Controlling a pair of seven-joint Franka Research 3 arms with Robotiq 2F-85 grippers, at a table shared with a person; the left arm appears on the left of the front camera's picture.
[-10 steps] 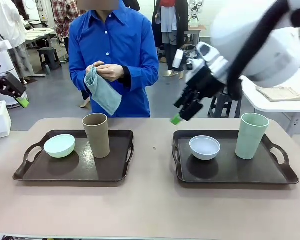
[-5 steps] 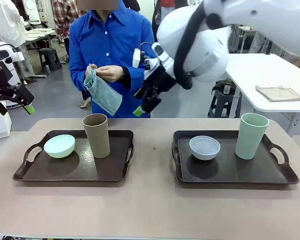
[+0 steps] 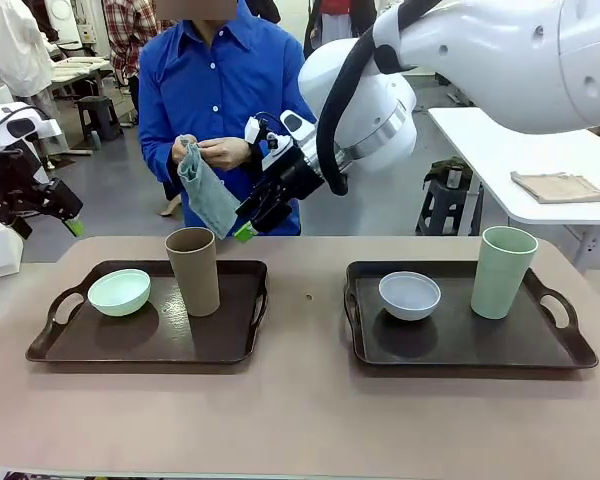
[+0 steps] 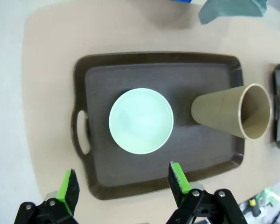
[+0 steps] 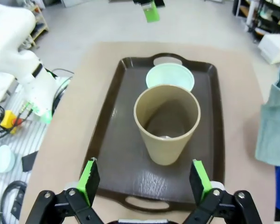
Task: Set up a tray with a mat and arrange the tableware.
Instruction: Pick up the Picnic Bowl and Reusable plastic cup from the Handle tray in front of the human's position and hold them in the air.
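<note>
- Two dark brown handled trays lie on the beige tabletop (image 3: 300,420). The left tray (image 3: 150,357) carries the tall brown handleless cup (image 3: 193,270). The right tray (image 3: 470,362) lies well to the right of that cup.
- Two small bowls. The mint green bowl (image 3: 119,291) sits on the left tray, just left of the brown cup. The pale blue-white bowl (image 3: 410,295) sits on the right tray, well right of the brown cup.
- Two tall cups, both upright. The pale green handleless cup (image 3: 503,271) stands farthest right of the brown cup, at the right tray's outer end.
- One grey-teal cloth (image 3: 208,195) hangs from the person's hands (image 3: 215,150), above and beyond the brown cup.
- Two end effectors, each with its fingers spread apart and nothing between them.
- The right end effector (image 3: 250,222) hangs in the air above and just right of the brown cup, close beside the cloth's lower edge; whether they touch, I cannot tell. In its wrist view (image 5: 144,179) the brown cup (image 5: 167,123) stands below, centred between the green pads, and the mint green bowl (image 5: 170,75) is just past it.
- The left end effector (image 3: 65,215) hovers well left of the brown cup. In its wrist view (image 4: 122,186) the mint green bowl (image 4: 140,120) lies in line between the pads, with the brown cup (image 4: 231,111) off to one side.
</note>
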